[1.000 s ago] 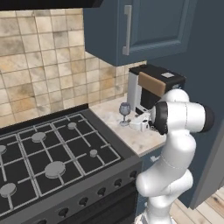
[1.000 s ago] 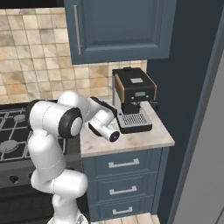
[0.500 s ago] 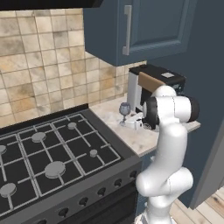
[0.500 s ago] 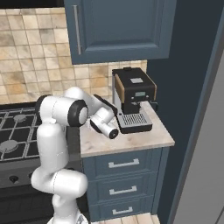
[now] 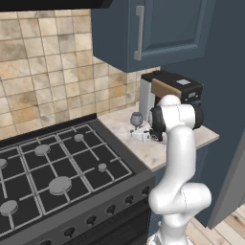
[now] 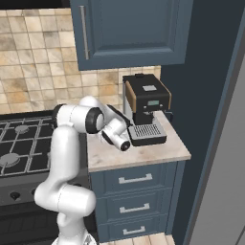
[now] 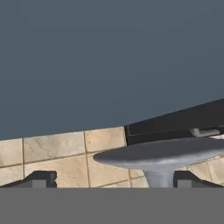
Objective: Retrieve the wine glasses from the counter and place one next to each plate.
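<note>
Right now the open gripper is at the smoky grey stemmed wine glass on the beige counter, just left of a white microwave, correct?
Not a microwave: the left base view shows the stemmed wine glass on the beige counter beside a black coffee machine. The gripper is open at the glass, its fingertips either side of the stem.

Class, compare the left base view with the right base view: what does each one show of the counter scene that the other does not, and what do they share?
Left base view alone: a wine glass standing on the counter between the stove and the coffee machine, just beyond the arm. Right base view alone: the front of the coffee machine with its drip tray, and the dark-blue drawers with silver handles under the worktop. Shared: the counter, the coffee machine, the stove, the tiled wall, the blue wall cabinet and the white arm.
</note>
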